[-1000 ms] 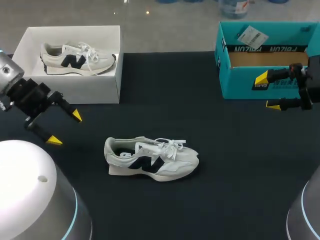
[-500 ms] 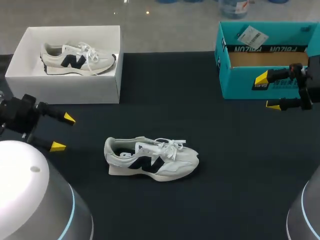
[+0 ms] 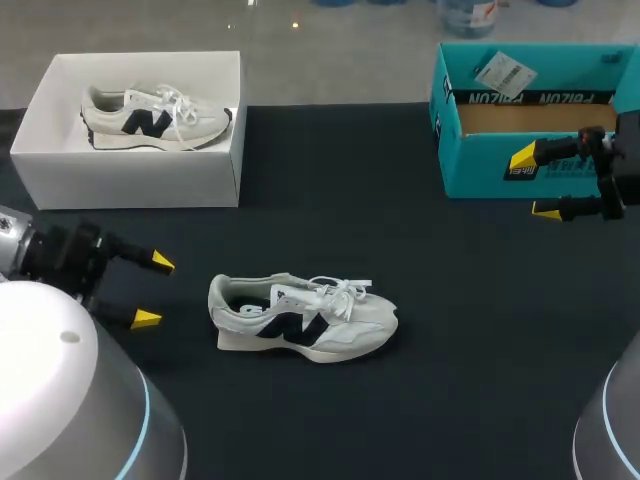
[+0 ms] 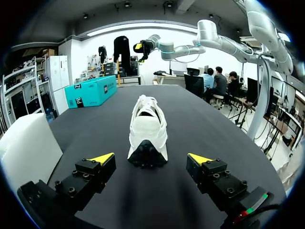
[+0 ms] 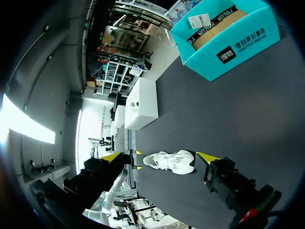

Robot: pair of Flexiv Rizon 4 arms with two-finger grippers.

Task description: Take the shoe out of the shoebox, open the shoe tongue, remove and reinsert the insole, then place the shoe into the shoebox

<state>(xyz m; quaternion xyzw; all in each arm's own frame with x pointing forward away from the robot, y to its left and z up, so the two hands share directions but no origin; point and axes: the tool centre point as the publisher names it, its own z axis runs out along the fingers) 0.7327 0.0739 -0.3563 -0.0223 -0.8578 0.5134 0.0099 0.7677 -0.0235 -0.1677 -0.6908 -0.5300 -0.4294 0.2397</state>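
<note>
- Shoe [image 3: 303, 322] out of box, upright on sole mid-table, heel toward left gripper [image 3: 154, 291], toe toward right arm's side; prob. set there so both arms reach it.
- Left gripper: fingers spread wide, nothing held, low and near heel, lined up w/ shoe's length. Looks set for a heel grab.
- Right gripper [image 3: 534, 184]: also wide, empty, by front wall of teal shoebox [image 3: 480, 172], well apart from shoe; likely waiting on tongue work.
- Laces tied, tongue down, so tongue and insole steps not yet done.
- Teal shoebox holds only a tag; white box [image 3: 130, 180] holds second shoe [image 3: 155, 117].
- Table [image 3: 420, 290]: dark, matte; prob. enough grip vs. sliding.
</note>
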